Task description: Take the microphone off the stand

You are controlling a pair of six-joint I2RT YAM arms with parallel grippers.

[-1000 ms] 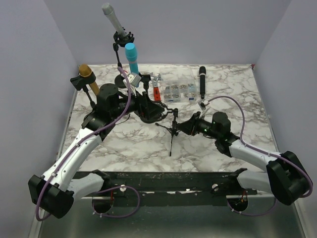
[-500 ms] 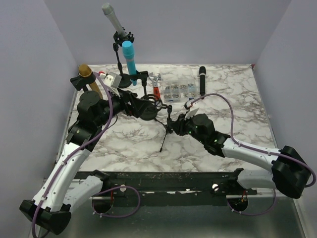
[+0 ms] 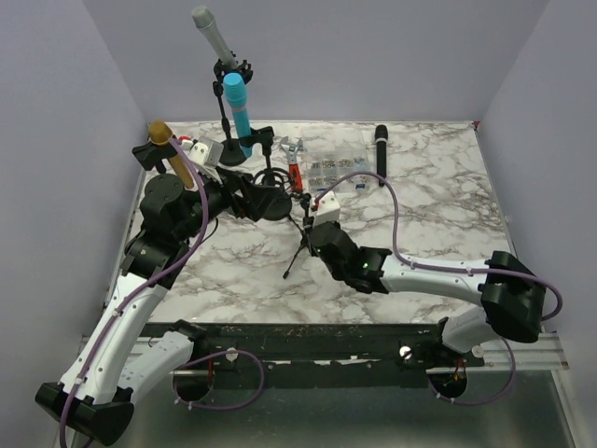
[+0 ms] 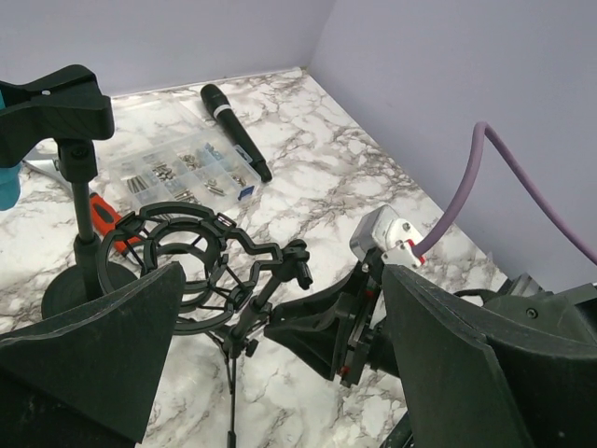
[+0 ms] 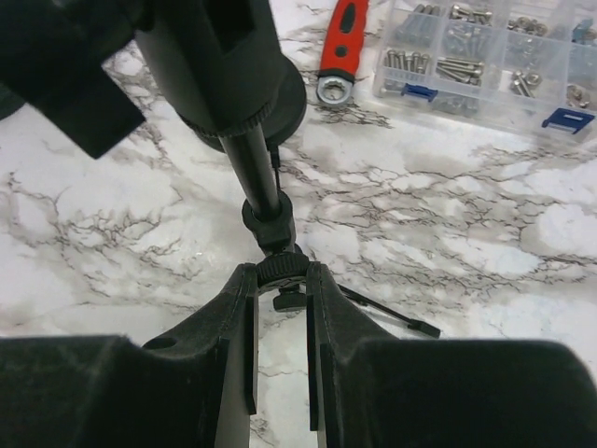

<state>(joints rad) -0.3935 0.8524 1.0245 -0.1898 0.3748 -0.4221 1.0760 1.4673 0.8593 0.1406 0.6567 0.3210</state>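
Here, a marble table [image 3: 438,233] spans the view. The left arm [image 3: 140,299] reaches toward its far-left part and the right arm [image 3: 438,275] lies low across the near middle.

Three stands at the far left each carry a microphone:
- The tall stand [image 3: 223,105] at the far edge clips the gray microphone [image 3: 213,35], which is tilted with its head up.
- Just nearer, the clip stand [image 4: 86,224] holds the cyan microphone [image 3: 239,103] with its head up.
- At the left edge, the gold microphone [image 3: 173,149] sits in its own clip.

A small tripod stand [image 3: 298,252] stands near the middle of the table. It bears an empty shock mount [image 4: 233,247], just right of the clip stand.

The left hand [image 4: 284,289] has its fingers spread wide and holds nothing. The shock mount lies ahead of the fingers and between them. Whether they touch it cannot be told.

The right hand [image 5: 278,275] is closed on the stem of the tripod stand, at the collar above the legs.

A clear organizer box [image 3: 338,171] of small hardware sits at the far middle. The black microphone [image 3: 381,154] lies flat on the table just right of the box. A red-handled wrench [image 3: 294,166] lies just left of the box.
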